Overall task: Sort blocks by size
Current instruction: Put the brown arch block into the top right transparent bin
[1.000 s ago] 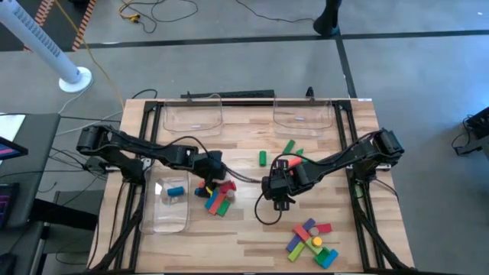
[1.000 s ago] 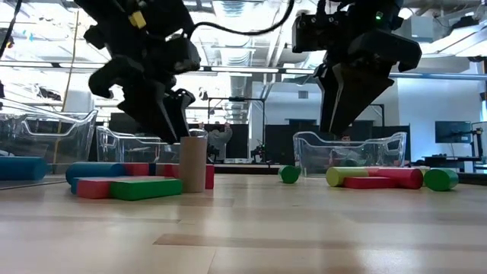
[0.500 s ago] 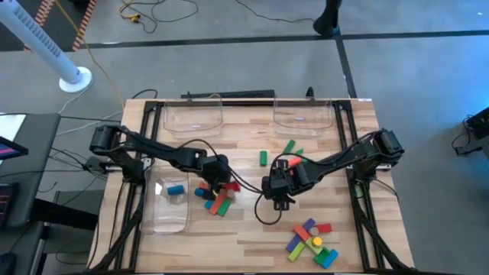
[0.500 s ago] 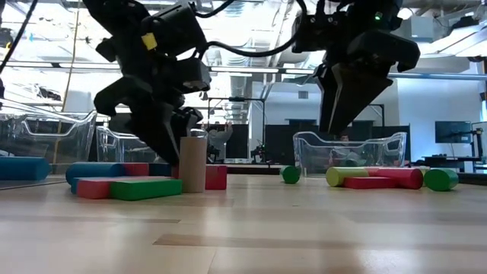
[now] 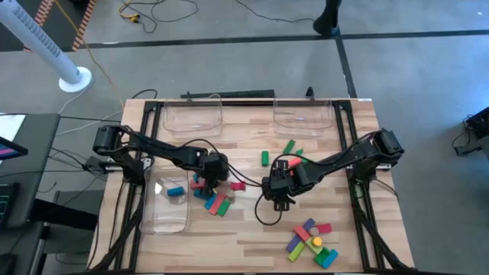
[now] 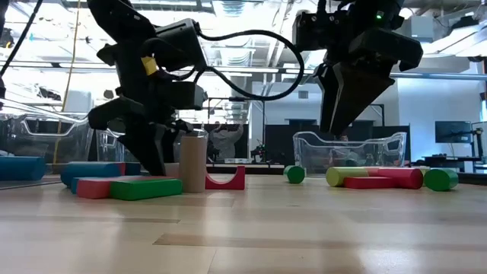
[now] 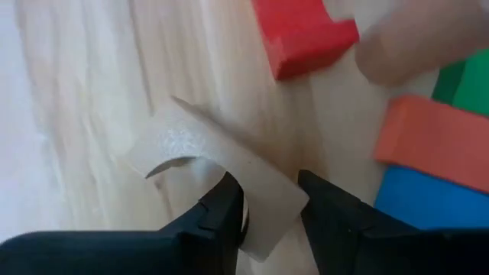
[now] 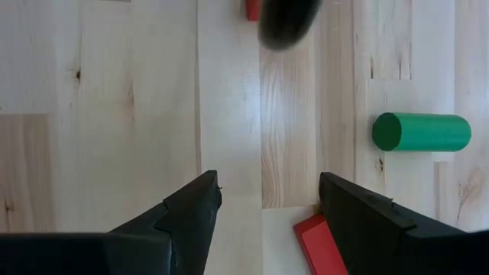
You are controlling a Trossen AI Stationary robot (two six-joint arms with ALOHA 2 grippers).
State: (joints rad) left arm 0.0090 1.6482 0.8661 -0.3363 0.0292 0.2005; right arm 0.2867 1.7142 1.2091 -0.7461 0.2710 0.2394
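Down at frame centre-left, the left gripper (image 7: 271, 206) is clamped on a plain wood arch block (image 7: 218, 179) among the left cluster of blocks (image 5: 218, 200). Centre-right, the right gripper (image 8: 267, 210) hangs with fingers apart above bare table (image 8: 114, 92); a green cylinder (image 8: 422, 131) lies nearby.

Bare table (image 5: 244, 229) between block clusters.

The arch block (image 7: 218, 183) was plain pale wood; beside it lay red (image 7: 304, 34), orange (image 7: 435, 141) and blue (image 7: 432, 202) blocks.
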